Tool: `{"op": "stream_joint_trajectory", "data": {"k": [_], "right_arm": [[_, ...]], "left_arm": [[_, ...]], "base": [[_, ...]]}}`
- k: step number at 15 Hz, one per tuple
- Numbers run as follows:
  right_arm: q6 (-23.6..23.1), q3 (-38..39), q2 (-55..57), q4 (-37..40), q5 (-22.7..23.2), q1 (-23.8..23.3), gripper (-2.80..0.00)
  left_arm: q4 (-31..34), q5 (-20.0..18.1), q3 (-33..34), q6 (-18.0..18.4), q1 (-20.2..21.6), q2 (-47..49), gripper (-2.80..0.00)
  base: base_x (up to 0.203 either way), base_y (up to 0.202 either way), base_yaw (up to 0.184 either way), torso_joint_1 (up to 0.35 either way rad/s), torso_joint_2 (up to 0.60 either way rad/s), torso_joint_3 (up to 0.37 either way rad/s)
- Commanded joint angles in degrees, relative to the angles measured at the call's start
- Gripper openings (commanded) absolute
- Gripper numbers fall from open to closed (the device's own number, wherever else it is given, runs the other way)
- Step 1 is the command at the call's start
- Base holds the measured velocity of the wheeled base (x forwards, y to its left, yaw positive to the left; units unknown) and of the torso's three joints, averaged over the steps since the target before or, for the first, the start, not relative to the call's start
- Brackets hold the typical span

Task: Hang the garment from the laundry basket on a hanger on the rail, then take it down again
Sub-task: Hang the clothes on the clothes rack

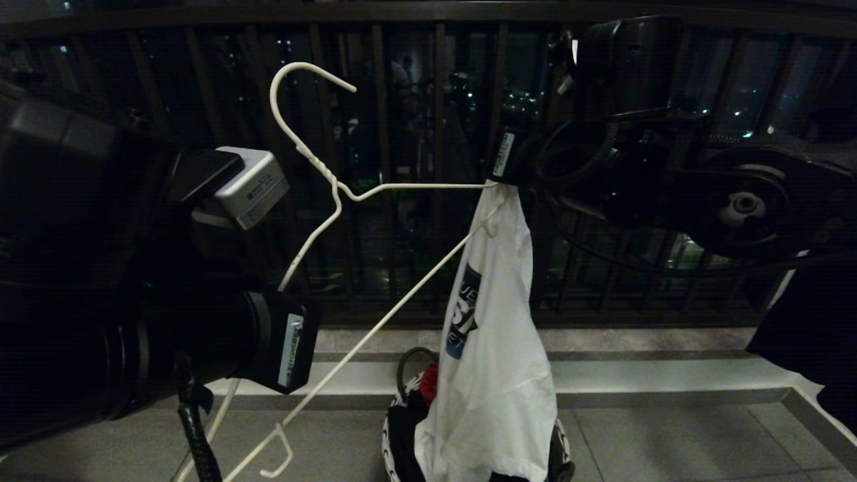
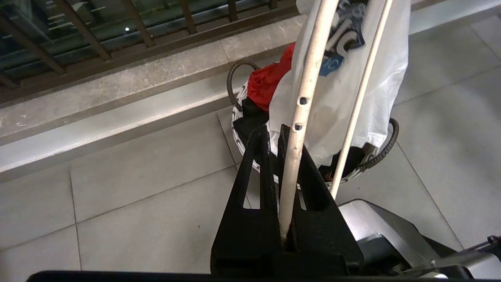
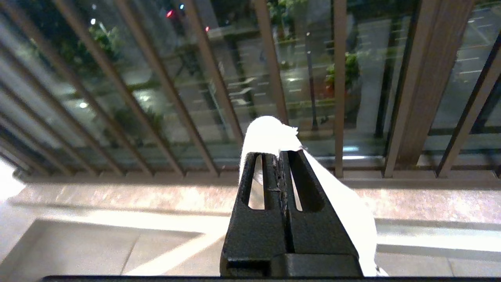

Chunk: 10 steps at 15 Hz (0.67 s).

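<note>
Head view: hanger (image 1: 348, 194) held tilted in mid-air before the balcony railing (image 1: 428, 167); T-shirt (image 1: 495, 375) dangles from the right gripper (image 1: 503, 175) at the hanger's shoulder tip, its hem reaching into the laundry basket (image 1: 395, 435) on the floor. Left wrist view: left gripper (image 2: 281, 135) jaws clenched on the hanger wire (image 2: 303, 102); red cloth (image 2: 268, 84) in the basket. Right wrist view: jaws pinched shut on white fabric (image 3: 270, 135).

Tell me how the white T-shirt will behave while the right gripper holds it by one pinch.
Likely floppy: the T-shirt hangs in limp folds from the right gripper, its hem sagging into the laundry basket. Probably light, since one small pinch carries it. It may swing or snag on the hanger alongside.
</note>
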Motion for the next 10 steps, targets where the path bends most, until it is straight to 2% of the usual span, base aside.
{"op": "stream_joint_trajectory", "data": {"k": [1,6,10], "right_arm": [[0.1,0.0,-2.0,1.7,-0.1,0.8,-2.80],[2.0,0.1,-3.5,6.0,0.3,3.4,-2.80],[4.1,1.1,-3.5,6.2,3.9,5.7,-2.80]], "left_arm": [[0.1,2.7,-0.3,-0.1,0.0,0.1,-2.80],[0.1,5.3,-0.6,-0.1,0.0,0.6,-2.80],[0.2,5.6,-0.2,-0.1,-0.2,1.1,-2.80]], "base": [[0.000,0.000,0.000,0.000,0.00,0.000],[0.000,0.000,0.000,0.000,0.00,0.000],[0.000,0.000,0.000,0.000,0.00,0.000]]}}
